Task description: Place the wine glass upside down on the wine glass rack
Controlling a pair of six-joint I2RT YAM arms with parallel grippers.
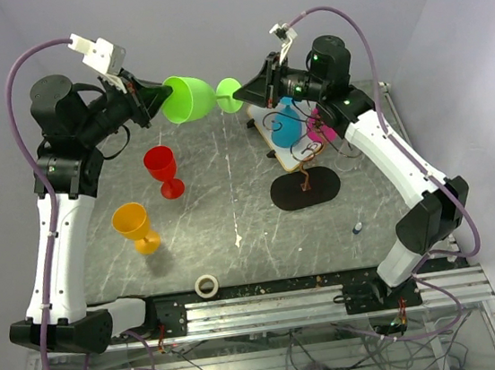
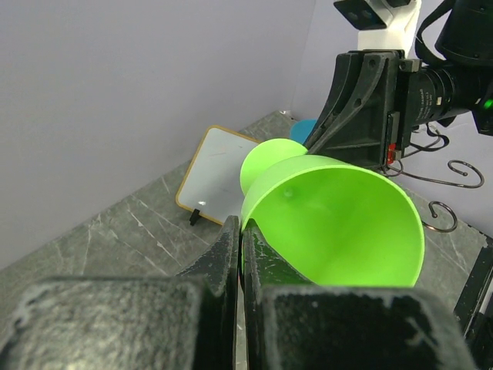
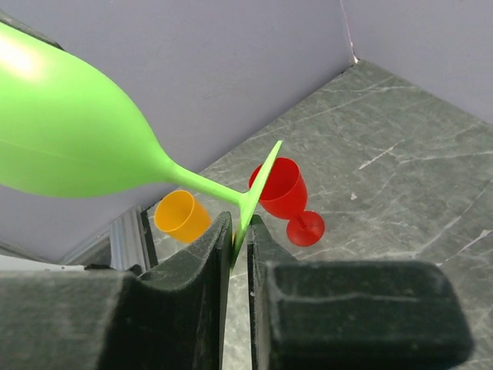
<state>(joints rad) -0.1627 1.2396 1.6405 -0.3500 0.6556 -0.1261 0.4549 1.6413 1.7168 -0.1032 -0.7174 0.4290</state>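
Top external, left to right: orange glass (image 1: 133, 224) and red glass (image 1: 162, 166) upright on surface (image 1: 229, 178). Above them, left gripper (image 1: 164, 94), jaws clamped on bowl rim of green wine glass (image 1: 190, 98). Glass held sideways in air, clear of surface. Right gripper (image 1: 244, 97), jaws pinched shut on foot of same glass. Wine glass rack (image 1: 320, 187) further right on surface, apart from green glass. Blue glass (image 1: 287, 126) and pink glass (image 1: 317, 128) among its arms.
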